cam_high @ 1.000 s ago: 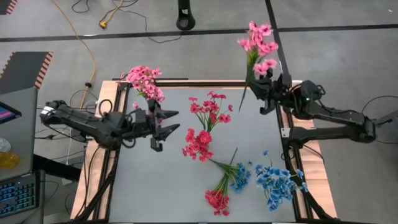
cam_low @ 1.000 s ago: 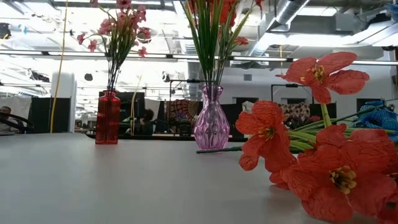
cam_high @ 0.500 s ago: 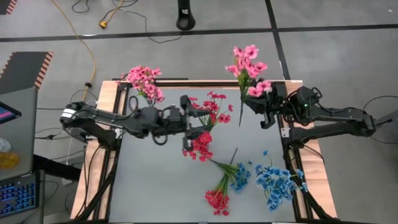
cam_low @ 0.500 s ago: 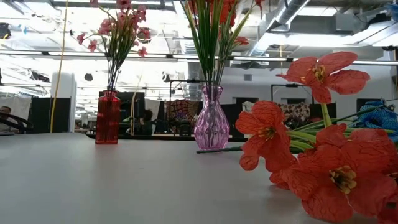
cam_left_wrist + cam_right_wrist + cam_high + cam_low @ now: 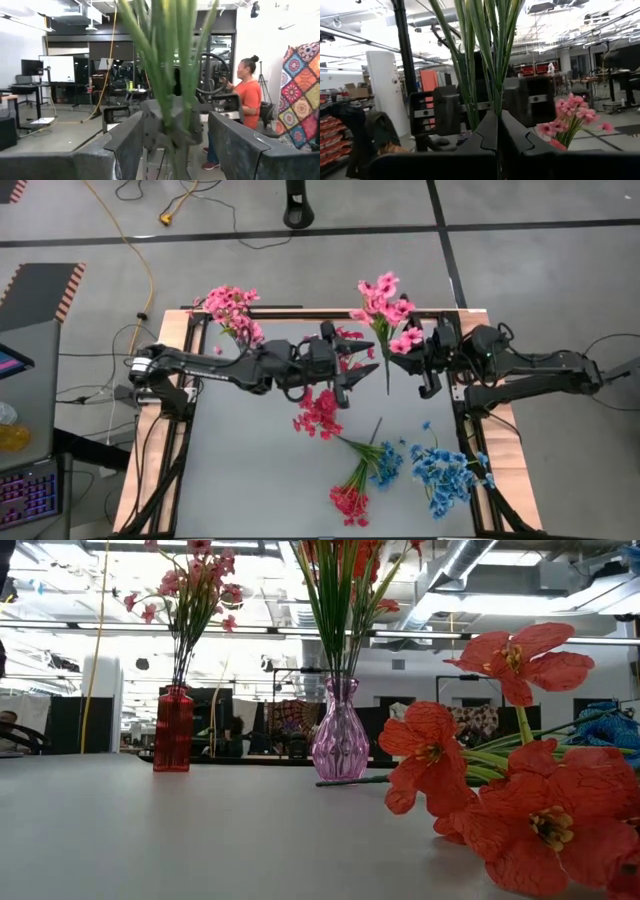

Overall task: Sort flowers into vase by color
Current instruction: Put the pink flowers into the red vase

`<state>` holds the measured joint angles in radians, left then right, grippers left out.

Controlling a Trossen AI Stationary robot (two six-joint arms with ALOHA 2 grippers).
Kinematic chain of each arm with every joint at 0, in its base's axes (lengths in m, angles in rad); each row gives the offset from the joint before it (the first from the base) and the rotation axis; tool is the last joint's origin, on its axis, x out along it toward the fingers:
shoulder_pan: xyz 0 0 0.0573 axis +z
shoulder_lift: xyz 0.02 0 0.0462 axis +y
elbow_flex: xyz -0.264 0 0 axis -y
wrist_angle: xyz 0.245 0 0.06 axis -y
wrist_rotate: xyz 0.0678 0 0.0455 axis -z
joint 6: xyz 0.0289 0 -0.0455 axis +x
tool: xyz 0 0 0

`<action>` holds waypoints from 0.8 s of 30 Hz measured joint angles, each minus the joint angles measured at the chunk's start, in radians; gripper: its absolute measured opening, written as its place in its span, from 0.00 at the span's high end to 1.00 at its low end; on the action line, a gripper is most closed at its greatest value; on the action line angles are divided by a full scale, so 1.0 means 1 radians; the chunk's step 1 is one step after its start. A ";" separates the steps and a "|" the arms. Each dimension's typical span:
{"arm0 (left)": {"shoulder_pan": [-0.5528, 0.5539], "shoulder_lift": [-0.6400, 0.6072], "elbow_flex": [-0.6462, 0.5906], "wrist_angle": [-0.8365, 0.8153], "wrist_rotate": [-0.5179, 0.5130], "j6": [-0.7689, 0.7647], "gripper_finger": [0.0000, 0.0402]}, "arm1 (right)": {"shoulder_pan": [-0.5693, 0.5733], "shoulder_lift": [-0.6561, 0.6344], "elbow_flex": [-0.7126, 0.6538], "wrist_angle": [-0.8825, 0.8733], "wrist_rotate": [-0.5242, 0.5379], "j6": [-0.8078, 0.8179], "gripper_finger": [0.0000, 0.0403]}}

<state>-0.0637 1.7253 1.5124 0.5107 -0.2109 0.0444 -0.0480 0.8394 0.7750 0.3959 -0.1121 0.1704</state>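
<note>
Pink sprig [image 5: 385, 300] is clamped by its stem in the right gripper [image 5: 424, 367] near the tabletop's [image 5: 250, 480] far right corner, stem upright, blossoms overhead. Its match, the red vase [image 5: 173, 728] of pink flowers, stands at the far left corner, well apart. The purple vase [image 5: 340, 730] stands at the far edge's middle, between them. Left gripper, part open, faces the sprig's stem.
</note>
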 joint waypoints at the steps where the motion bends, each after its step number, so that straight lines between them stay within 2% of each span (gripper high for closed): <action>1: 0.000 0.008 0.007 -0.001 0.008 0.000 0.48 | 0.004 0.000 0.000 -0.001 0.000 -0.009 0.93; 9: -0.001 0.015 0.023 0.020 0.026 0.000 0.48 | 0.018 0.008 0.000 0.001 0.002 -0.021 0.93; 13: -0.001 0.015 0.023 0.025 0.072 0.011 0.48 | 0.022 0.043 0.000 0.004 0.005 -0.021 0.93; 19: -0.001 0.017 0.023 -0.013 0.066 -0.004 0.48 | 0.023 0.120 0.000 0.052 0.005 -0.021 0.93; 24: -0.001 0.018 0.023 -0.067 0.032 -0.005 0.48 | 0.024 0.130 0.000 0.079 0.005 -0.021 0.92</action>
<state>-0.0650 1.7432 1.5352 0.4440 -0.1787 0.0399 -0.0242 0.9695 0.7750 0.4750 -0.1070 0.1490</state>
